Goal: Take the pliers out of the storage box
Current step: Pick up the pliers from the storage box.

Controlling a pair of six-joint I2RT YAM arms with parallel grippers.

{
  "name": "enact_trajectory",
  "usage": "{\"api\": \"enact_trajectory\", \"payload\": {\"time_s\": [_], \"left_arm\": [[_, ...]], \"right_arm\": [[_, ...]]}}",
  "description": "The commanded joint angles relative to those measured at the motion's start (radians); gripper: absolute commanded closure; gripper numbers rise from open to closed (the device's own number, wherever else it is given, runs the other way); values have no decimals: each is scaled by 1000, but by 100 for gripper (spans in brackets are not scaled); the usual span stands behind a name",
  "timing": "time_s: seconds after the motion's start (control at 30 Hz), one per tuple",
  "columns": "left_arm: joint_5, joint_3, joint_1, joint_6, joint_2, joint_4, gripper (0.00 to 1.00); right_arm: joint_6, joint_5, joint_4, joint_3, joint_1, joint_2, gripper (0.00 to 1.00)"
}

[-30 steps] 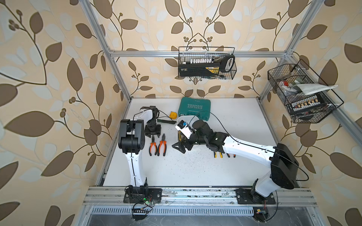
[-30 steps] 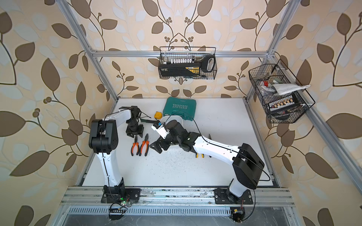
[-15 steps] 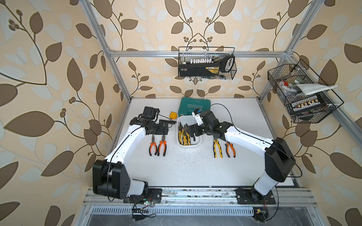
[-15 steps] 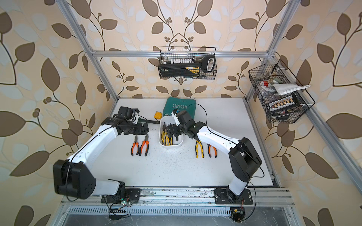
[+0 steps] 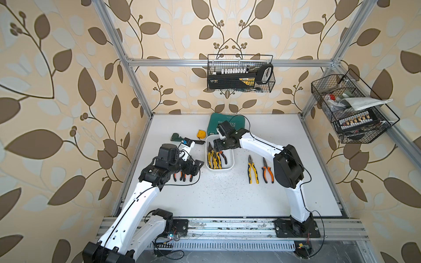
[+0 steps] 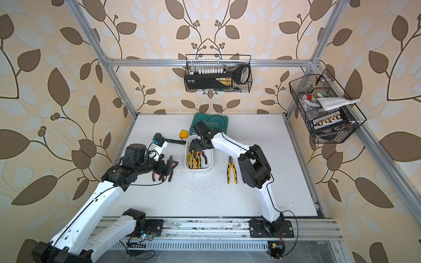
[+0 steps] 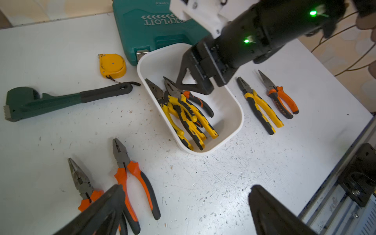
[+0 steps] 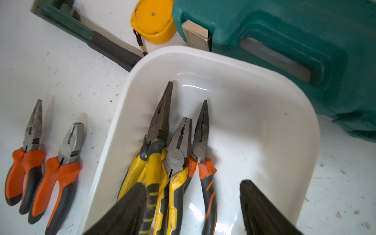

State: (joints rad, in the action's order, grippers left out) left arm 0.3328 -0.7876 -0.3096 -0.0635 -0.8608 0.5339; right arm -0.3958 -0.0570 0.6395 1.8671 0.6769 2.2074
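Our right gripper, parted, has dipped over yellow-handled steel pliers in the white plastic tub; left gripper spread, empty

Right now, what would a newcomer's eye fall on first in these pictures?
The white storage box at the middle of the table draws the eye, with three pliers heaped inside and the right gripper poised over their handles, jaws apart. Four more pliers lie in pairs on either side of it, and the left gripper hangs open above the orange-handled pair.
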Motion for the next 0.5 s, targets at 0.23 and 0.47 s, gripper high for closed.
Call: {"api": "enact_trajectory", "payload": {"time_s": [0.23,0.47], "left_arm": [[122,41,-12,-124,32,-64,1],[125,60,-11,-135,40,-73,1]], "right_arm": [[-25,-110,221,330,27,252,25],[-33,-92,229,314,27,237,34]]}}
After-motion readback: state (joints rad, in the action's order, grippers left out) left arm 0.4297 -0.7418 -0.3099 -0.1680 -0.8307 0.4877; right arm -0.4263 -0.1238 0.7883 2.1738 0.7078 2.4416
